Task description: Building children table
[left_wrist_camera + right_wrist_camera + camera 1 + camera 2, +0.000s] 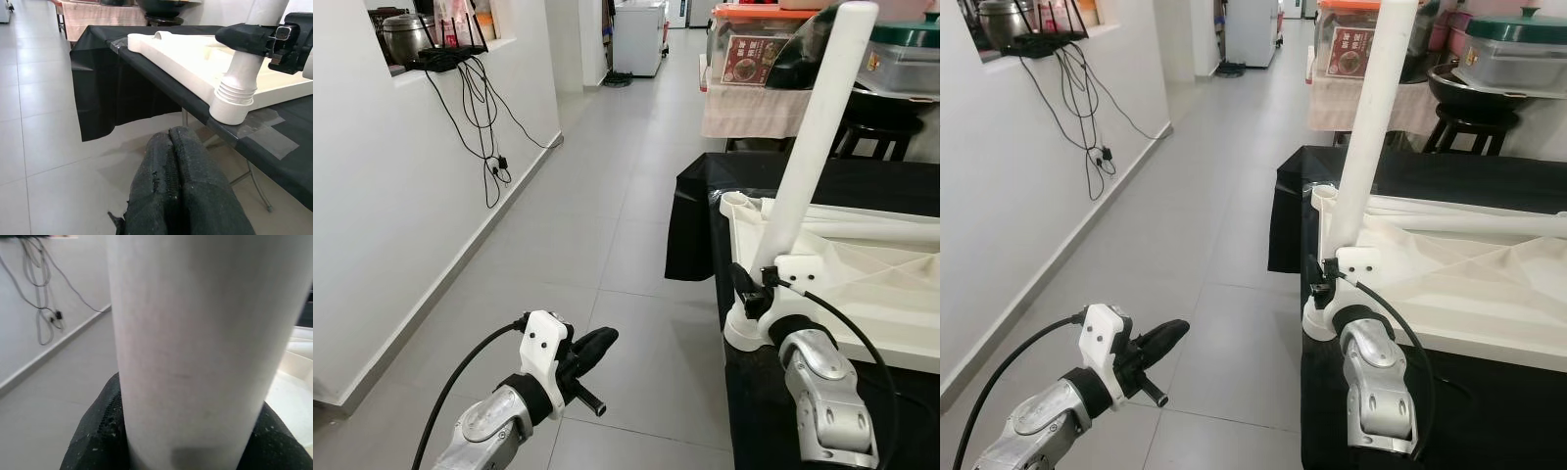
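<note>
Left wrist view: left gripper [171, 147] pressed together | right gripper [186, 440] pinching table leg [195, 333]

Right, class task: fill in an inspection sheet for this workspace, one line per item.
Surface: black-covered table, taped at the near corner.
Job's things: white tabletop lying upside down; white table leg standing in its corner socket, slightly tilted.
Clutter: nothing seen on the black cover.
Grippers: right gripper shut on the leg; left gripper shut, over the floor.
Cables: black cords hanging down the wall.
Surroundings: tiled floor, cooking pots behind.
</note>
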Robot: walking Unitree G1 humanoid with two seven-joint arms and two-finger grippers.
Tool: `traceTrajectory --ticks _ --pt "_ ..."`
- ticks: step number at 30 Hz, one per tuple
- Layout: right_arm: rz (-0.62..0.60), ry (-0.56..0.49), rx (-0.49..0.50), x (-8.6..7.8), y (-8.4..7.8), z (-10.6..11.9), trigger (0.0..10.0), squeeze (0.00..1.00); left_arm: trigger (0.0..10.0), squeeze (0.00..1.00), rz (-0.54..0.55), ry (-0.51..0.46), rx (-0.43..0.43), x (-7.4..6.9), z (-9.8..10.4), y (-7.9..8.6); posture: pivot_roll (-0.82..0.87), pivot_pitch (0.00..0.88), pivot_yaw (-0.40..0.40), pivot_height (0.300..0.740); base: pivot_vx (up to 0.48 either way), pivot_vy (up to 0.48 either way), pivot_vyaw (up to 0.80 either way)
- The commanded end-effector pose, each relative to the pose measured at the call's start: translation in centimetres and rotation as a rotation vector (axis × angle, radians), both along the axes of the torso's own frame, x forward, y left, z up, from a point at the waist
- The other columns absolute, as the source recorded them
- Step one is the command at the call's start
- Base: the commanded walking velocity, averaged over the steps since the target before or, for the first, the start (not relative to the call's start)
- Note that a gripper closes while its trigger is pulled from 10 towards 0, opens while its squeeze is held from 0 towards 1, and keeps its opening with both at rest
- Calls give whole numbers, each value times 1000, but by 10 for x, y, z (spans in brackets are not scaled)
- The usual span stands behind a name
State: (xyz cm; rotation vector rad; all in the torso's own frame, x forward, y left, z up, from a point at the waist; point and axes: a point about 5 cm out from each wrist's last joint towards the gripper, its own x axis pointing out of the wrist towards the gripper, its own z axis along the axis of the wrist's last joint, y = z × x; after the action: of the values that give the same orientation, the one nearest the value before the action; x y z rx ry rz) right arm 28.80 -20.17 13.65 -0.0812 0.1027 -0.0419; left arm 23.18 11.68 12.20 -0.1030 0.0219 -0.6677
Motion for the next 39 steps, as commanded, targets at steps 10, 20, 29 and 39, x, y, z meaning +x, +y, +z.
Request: traceTrajectory --ticks 10,20,29,39 --pt "182 50 57 21 18 6 10000 1000 10000 0 24 20 15 4 -6 3 -6 0 -4 740 0 0 0" --pt "563 88 51 40 24 1 10000 0 10000 0 30 18 9 6 -6 0 7 0 -16 740 0 0 0" --pt "608 77 65 62 16 6 0 0 10000 0 36 13 7 8 -6 -3 24 0 -28 740 0 0 0" --pt "671 54 68 64 22 7 0 0 10000 0 42 10 5 7 -6 -2 14 0 -25 740 0 0 0"
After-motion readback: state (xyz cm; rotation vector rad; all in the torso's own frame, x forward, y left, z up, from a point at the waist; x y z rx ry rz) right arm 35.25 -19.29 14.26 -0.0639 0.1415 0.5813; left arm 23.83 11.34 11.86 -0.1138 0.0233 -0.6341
